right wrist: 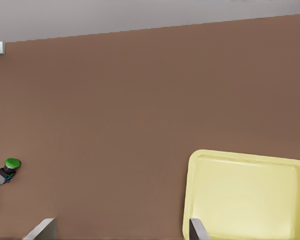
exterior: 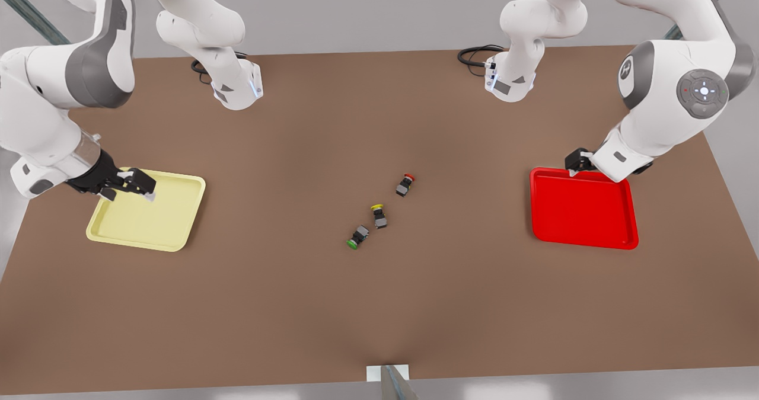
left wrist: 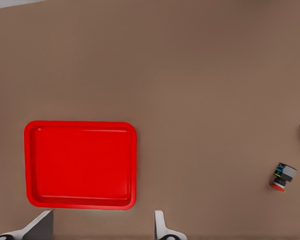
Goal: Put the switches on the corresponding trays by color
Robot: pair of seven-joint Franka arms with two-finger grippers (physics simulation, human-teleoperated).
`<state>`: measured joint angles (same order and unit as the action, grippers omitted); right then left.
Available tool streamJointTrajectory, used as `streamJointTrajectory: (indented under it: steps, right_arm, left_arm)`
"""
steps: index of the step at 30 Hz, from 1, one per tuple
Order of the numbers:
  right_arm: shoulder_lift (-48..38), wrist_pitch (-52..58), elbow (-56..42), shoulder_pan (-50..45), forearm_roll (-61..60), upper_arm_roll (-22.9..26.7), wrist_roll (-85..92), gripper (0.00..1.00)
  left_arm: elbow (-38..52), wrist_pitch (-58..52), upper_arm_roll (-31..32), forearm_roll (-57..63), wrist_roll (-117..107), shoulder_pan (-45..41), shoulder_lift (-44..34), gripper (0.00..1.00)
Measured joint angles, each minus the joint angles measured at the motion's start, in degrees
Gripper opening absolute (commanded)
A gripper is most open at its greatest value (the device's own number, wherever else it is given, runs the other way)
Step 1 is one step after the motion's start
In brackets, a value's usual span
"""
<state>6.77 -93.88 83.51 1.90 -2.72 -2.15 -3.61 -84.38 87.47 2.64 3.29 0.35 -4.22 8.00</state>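
Observation:
Three switches lie tipped over mid-table in a diagonal row: red cap (exterior: 405, 185), yellow cap (exterior: 379, 215), green cap (exterior: 357, 237). The pale yellow tray (exterior: 148, 210) sits at the front view's left, with my right gripper (exterior: 127, 188) open above its back corner and nothing between the fingers. At the front view's right is the red tray (exterior: 584, 207); my left gripper (exterior: 578, 162) hovers at its back edge, largely hidden by the arm. The left wrist view shows open fingertips (left wrist: 162, 225), the red tray (left wrist: 80, 165) and the red switch (left wrist: 283, 177). The right wrist view has the yellow tray (right wrist: 245, 200) and the green switch (right wrist: 7, 170).
Both arm bases (exterior: 237, 86) (exterior: 510, 80) stand at the table's far edge with black cables (exterior: 474, 53) beside them. A small white marker (exterior: 387, 371) sits at the near edge. Bare brown tabletop separates the switches from each tray.

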Motion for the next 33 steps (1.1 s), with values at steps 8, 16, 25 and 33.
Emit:
streamJointTrajectory:
  steps: [8, 16, 25, 33]
  right_arm:
    - [-0.09, 0.53, 0.08, 0.60, 0.00, 0.04, 0.10, 1.00]
    - [0.09, 0.15, -0.05, 0.60, -0.01, 0.05, -0.20, 1.00]
    - [0.07, 0.35, 1.04, -0.24, 0.09, -1.63, -0.78, 1.00]
    - [2.81, 0.10, 0.34, -0.90, 0.25, -1.61, -0.78, 1.00]
  left_arm:
    - [2.64, 10.33, 2.20, -2.32, -12.02, -27.84, 16.03, 1.00]
    - [-13.32, 32.25, 2.12, -5.63, -18.19, -34.58, 19.86, 1.00]
    - [-19.43, 40.58, 2.11, -5.81, -18.27, -34.89, 23.56, 1.00]
    - [-19.50, 43.14, 2.11, -5.77, -19.33, -36.46, 27.38, 1.00]
